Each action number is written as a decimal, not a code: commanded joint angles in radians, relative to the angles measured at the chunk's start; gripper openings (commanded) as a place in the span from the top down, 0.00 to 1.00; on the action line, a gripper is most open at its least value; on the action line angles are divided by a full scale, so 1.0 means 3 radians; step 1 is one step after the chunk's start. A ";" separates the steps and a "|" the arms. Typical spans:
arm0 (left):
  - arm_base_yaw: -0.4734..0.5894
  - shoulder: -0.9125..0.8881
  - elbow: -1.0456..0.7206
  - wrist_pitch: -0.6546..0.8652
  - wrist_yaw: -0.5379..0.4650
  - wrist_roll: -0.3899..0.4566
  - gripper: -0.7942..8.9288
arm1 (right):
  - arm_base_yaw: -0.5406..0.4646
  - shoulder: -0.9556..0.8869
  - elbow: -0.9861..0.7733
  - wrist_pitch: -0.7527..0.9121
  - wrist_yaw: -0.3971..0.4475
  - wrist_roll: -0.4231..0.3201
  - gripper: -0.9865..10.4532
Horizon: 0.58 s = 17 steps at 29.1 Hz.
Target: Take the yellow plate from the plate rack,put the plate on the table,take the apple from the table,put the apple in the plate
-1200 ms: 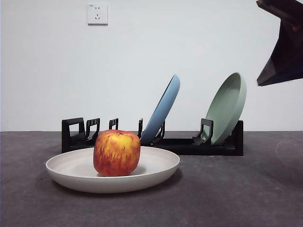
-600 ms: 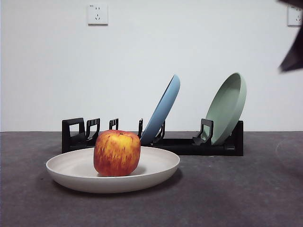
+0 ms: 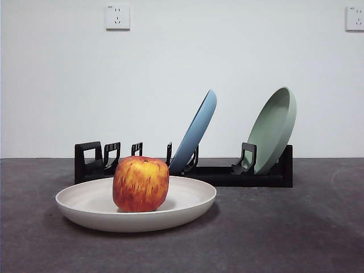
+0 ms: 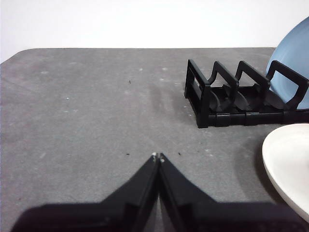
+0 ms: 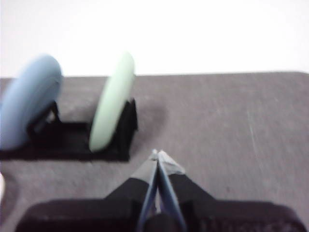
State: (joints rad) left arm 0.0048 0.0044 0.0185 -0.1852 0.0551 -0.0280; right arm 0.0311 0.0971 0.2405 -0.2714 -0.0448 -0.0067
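Apple (image 3: 140, 184) in yellow plate (image 3: 187, 205); both claws shut.

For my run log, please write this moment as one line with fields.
apple: in yellow plate | plate: on table | left tool: shut, empty | right tool: shut, empty | plate rack: blue plate, green plate

The front view is sharp and evenly lit by soft light from above, and the yellow plate (image 3: 135, 206) throws only a faint shadow on the table (image 3: 284, 233). The left wrist view is also clear, with a pale, nearly overexposed wall and a dark shadow beside the plate rack (image 4: 241, 96). The right wrist view is blurred all over, and its background is washed out to white.
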 commanded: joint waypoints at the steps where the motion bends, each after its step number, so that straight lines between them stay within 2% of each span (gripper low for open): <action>1: 0.0011 -0.0009 -0.0051 0.0019 -0.0004 -0.0032 0.92 | 0.0010 -0.0174 -0.0287 0.0014 -0.0018 -0.0029 0.91; 7: 0.0011 -0.0009 -0.0051 0.0019 -0.0004 -0.0032 0.92 | 0.0089 -0.0320 -0.0669 0.0057 -0.0018 0.0145 0.91; 17: 0.0011 -0.0009 -0.0051 0.0019 -0.0004 -0.0032 0.92 | 0.0193 -0.0320 -0.0783 0.0294 -0.0004 0.0144 0.91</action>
State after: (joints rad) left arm 0.0048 0.0044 0.0185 -0.1852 0.0551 -0.0284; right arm 0.0860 0.0040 0.0219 -0.1848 -0.0490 0.0296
